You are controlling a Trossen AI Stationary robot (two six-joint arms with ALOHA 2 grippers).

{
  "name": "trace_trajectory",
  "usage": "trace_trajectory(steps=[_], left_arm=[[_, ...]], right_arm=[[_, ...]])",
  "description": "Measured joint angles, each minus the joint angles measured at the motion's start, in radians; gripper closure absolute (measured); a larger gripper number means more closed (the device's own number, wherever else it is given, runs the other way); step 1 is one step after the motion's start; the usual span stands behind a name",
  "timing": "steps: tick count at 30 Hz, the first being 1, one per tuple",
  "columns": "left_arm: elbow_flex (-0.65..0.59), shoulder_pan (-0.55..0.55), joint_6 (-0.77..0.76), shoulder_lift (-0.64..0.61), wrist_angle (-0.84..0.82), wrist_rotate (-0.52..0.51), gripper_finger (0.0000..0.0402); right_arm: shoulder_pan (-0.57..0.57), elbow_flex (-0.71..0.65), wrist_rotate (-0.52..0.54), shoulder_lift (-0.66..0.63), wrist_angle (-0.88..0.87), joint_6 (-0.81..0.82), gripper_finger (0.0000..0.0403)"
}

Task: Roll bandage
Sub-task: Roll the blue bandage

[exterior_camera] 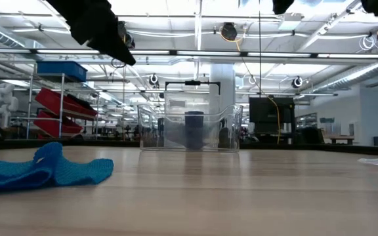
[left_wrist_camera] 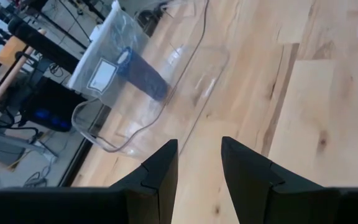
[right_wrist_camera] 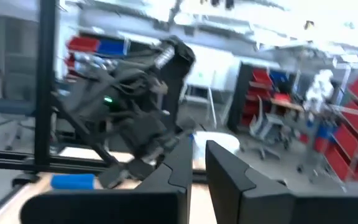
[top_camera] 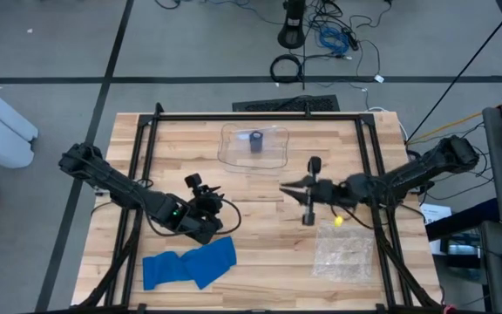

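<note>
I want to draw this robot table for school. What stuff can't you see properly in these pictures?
- Dark roll inside the clear tray: too small in the high view, hazy through the tray wall in the low view.
- Yellow thing by the right hand: too small to name.
- Blue bandage: cut off by the low view's edge.
- Clear bag: contents unreadable.

We count one blue bandage (top_camera: 190,264) lying flat, one clear tray (top_camera: 254,157) with one dark roll (top_camera: 256,141) standing in it, one clear bag (top_camera: 342,253), one small yellow thing (top_camera: 338,221), and two arms over one table (top_camera: 260,253).
</note>
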Motion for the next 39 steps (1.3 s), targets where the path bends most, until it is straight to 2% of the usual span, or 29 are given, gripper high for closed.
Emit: trace_trajectory(steps=[4, 7, 9, 13, 19, 30, 32, 36, 39], left_arm=[[0.000, 0.014, 0.000, 0.002, 0.008, 0.003, 0.0272], [0.000, 0.020, 0.005, 0.002, 0.027, 0.003, 0.0272], [0.000, 0.024, 0.027, 0.002, 0.043, 0.003, 0.0272], [0.000, 0.029, 0.058, 0.002, 0.064, 0.003, 0.0272], [0.000, 0.028, 0.080, 0.002, 0.076, 0.004, 0.0272], [0.000, 0.028, 0.080, 0.002, 0.076, 0.053, 0.0272], [0.000, 0.028, 0.085, 0.002, 0.076, 0.053, 0.0271], [0.000, 0.032, 0.055, 0.013, 0.107, -0.033, 0.0271], [0.000, 0.042, 0.054, 0.033, 0.116, -0.032, 0.0269]], right_arm=[[0.022, -0.049, -0.033, 0.016, 0.098, -0.036, 0.0376], [0.023, -0.050, -0.167, 0.015, 0.004, 0.063, 0.0372], [0.023, -0.052, -0.256, 0.018, -0.100, 0.068, 0.0368], [0.022, -0.052, -0.252, 0.034, -0.159, 0.094, 0.0349], [0.018, -0.051, -0.252, 0.081, -0.130, 0.014, 0.0262], [0.018, -0.051, -0.251, 0.099, -0.059, -0.065, 0.0027], [0.018, -0.051, -0.248, 0.099, -0.059, -0.057, 0.0010], [0.001, -0.051, -0.176, 0.099, -0.053, -0.019, 0.0018], [-0.029, -0.050, -0.148, 0.098, -0.097, 0.062, 0.0011]])
